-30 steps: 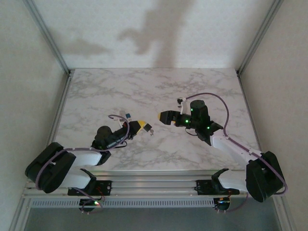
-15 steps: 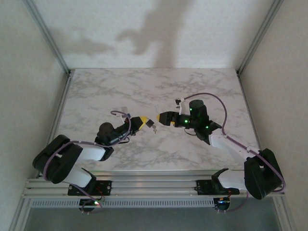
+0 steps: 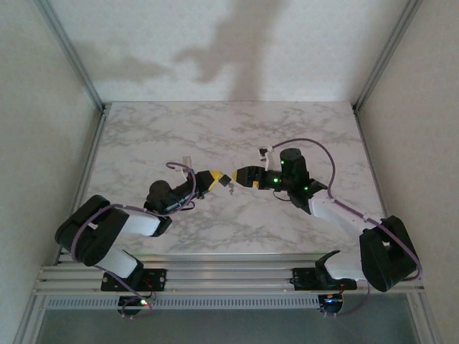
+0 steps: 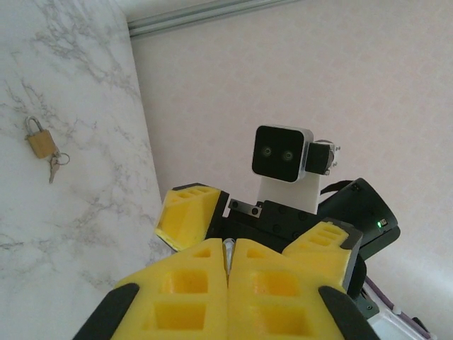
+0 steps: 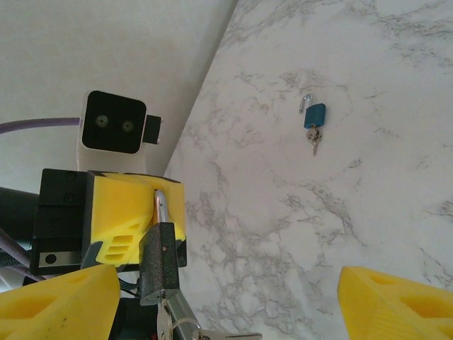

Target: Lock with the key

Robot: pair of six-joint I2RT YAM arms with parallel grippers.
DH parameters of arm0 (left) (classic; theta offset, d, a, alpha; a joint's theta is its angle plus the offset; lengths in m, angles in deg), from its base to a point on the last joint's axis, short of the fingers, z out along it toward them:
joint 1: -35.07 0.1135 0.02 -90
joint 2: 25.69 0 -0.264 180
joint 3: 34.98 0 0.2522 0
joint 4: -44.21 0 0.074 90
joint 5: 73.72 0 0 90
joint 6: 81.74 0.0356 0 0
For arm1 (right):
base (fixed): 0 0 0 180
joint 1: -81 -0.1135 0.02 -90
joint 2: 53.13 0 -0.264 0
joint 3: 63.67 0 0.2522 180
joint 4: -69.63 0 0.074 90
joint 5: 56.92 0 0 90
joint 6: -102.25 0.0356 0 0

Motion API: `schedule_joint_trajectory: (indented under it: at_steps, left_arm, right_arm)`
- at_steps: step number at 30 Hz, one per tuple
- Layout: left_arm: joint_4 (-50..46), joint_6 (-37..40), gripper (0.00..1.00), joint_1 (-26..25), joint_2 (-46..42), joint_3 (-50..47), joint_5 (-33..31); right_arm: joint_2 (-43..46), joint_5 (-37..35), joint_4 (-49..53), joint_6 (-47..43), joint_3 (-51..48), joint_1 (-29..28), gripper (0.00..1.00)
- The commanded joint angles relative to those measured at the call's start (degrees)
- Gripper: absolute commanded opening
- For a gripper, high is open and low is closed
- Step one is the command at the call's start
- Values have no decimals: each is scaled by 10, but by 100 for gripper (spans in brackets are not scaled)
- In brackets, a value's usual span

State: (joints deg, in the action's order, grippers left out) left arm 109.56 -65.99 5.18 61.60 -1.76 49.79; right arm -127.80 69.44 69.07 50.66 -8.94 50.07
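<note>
Right wrist camera catches the left gripper (image 5: 159,204) clamped on the shackle of the black padlock (image 5: 157,263), the key (image 5: 167,322) dangling beneath, while the right gripper (image 5: 226,312) faces it, jaws spread wide.

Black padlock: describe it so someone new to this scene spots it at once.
Look over the middle of the marble table, at the left gripper. The black padlock hangs from it by the shackle, keys dangling below. Unlike the blue padlock and brass padlock lying flat on the marble, it is dark and held off the surface.
</note>
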Motion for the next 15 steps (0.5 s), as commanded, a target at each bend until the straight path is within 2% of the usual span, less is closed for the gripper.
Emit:
schedule_joint_trajectory:
  at_steps: [1, 15]
  left_arm:
    - [57, -12, 0, 5, 5, 17, 17]
    - [33, -27, 0, 11, 19, 28, 4]
  right_arm:
    - [-12, 23, -27, 8, -2, 3, 75]
    - [-25, 63, -61, 20, -5, 3, 59]
